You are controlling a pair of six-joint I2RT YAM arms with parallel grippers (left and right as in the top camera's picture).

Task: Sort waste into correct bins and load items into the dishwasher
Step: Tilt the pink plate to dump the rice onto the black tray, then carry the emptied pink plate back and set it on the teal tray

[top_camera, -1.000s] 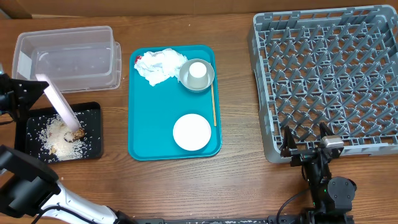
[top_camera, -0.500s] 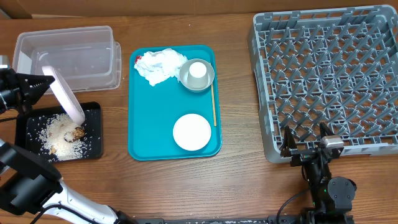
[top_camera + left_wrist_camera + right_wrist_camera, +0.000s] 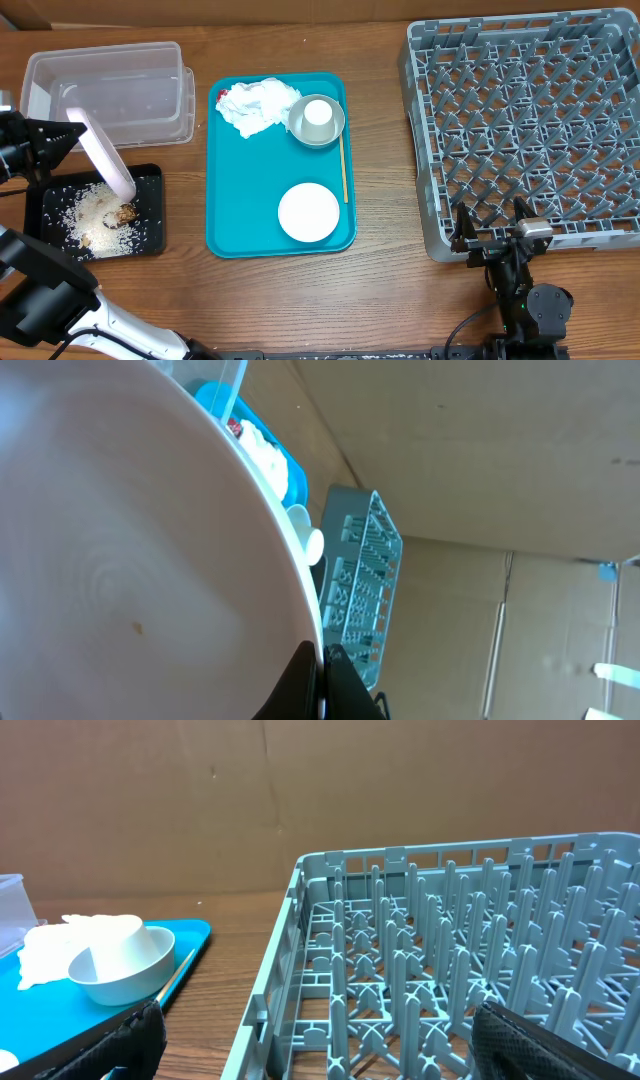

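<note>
Leaning steeply over black tray (image 3: pixel 150 190), large pale plate (image 3: pixel 100 155), rice (image 3: pixel 92 215) piled beneath

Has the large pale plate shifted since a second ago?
Yes. The large plate has shifted slightly toward the clear tub, its lower edge now nearer the black tray's far rim.

Two arms, mostly matte black.
Left arm (image 3: pixel 28 290): boxy black links, with one pale grey-white tube segment near the frame's bottom edge. Left gripper (image 3: pixel 62 138): black and angular, with a dark wedge tip in the wrist view. Right arm (image 3: pixel 543 306): round black joint housing with a small silver block above it and a thin black cable (image 3: pixel 465 325) alongside. Right gripper (image 3: pixel 492 225): two slim black fingers (image 3: pixel 95 1045) with rough, textured pads.
</note>
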